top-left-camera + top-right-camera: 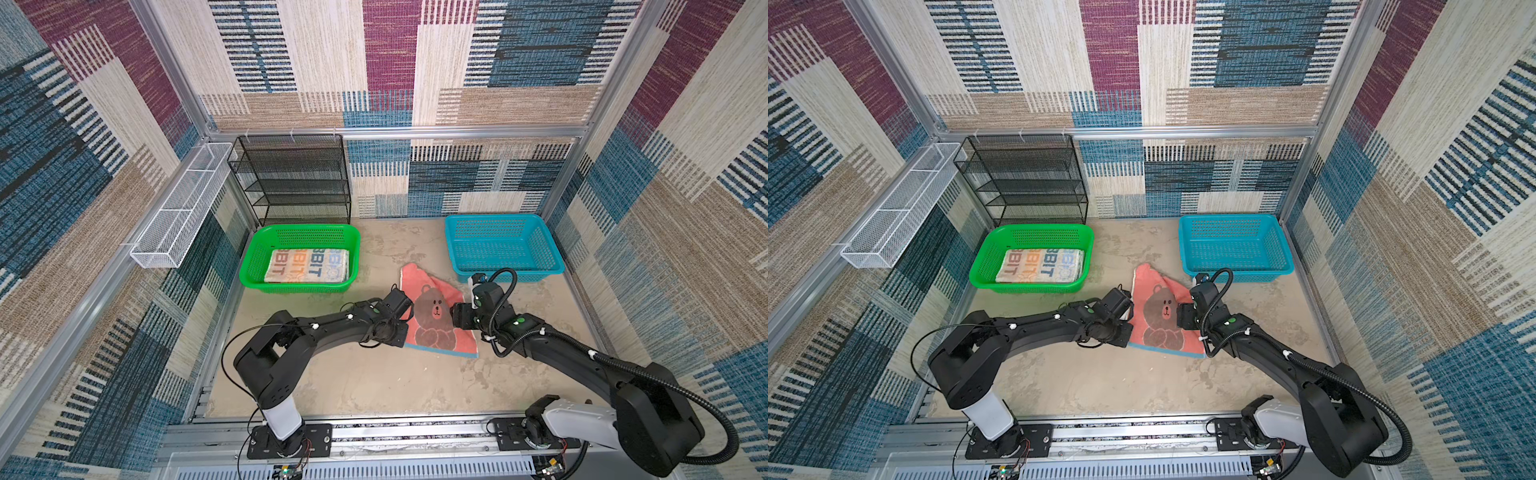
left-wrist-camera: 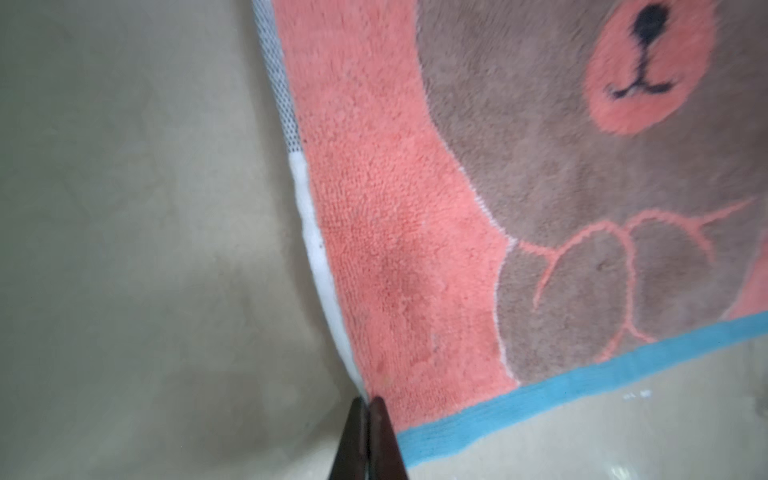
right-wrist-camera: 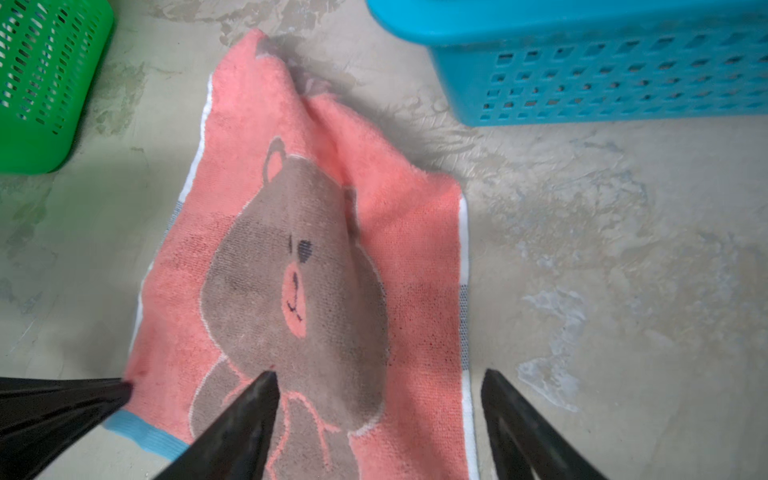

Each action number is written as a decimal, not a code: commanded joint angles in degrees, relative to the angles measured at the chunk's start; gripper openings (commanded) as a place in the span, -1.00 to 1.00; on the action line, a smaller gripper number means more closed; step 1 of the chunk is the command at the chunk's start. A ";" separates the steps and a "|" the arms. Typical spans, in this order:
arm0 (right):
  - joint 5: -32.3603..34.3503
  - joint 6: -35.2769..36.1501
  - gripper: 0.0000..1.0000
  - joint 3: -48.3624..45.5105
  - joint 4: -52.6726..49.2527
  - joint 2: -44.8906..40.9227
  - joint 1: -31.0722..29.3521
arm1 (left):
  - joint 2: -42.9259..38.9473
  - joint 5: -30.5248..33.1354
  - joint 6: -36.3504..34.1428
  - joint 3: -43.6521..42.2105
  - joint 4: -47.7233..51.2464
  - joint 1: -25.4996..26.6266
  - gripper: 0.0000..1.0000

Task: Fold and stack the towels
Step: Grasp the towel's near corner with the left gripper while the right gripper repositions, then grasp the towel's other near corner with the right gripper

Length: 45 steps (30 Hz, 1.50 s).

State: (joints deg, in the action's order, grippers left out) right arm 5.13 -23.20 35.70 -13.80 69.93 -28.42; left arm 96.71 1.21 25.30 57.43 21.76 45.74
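Observation:
A coral towel [image 1: 432, 316] [image 1: 1158, 316] with a brown bear and a blue hem lies rumpled on the table between my two arms. My left gripper [image 2: 368, 401] is shut on the towel's [image 2: 395, 249] white-edged side near the blue hem corner; in a top view it [image 1: 405, 336] sits at the towel's left edge. My right gripper [image 3: 380, 374] is open, one finger over the bear and the other beyond the towel's [image 3: 299, 249] right edge. A folded whitish towel [image 1: 307, 266] [image 1: 1040, 266] with orange and blue letters lies in the green basket [image 1: 299, 229].
A blue basket [image 1: 503, 218] [image 3: 582, 62] holding nothing stands behind the right arm. The green basket [image 3: 41, 83] is to the far left. A black wire rack [image 1: 291, 178] and a white wire tray [image 1: 183, 208] stand at the back left. Patterned walls close in the table.

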 commanded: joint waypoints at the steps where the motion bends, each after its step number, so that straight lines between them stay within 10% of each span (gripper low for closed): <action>1: -1.91 -0.81 0.49 -0.81 -1.40 0.06 -0.11 | -3.44 1.56 -0.32 0.46 2.53 -1.35 -1.00; 17: -16.73 -3.21 0.24 -9.77 -0.08 -5.24 -2.38 | -5.31 1.09 -1.65 -0.92 1.22 -5.66 -1.00; 34: -11.81 -9.07 0.14 -8.40 -5.72 -0.10 -9.39 | -5.30 1.42 -3.94 1.52 0.91 -6.27 -1.00; 45: -9.61 -10.98 -0.39 -6.90 -4.76 6.23 -11.95 | -5.91 0.15 -4.90 0.93 -0.35 -6.32 -1.00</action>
State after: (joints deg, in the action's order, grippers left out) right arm -4.91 -32.93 28.93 -14.15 74.72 -39.99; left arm 91.39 2.57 21.89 58.41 22.98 39.51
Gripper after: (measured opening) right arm 0.334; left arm 0.060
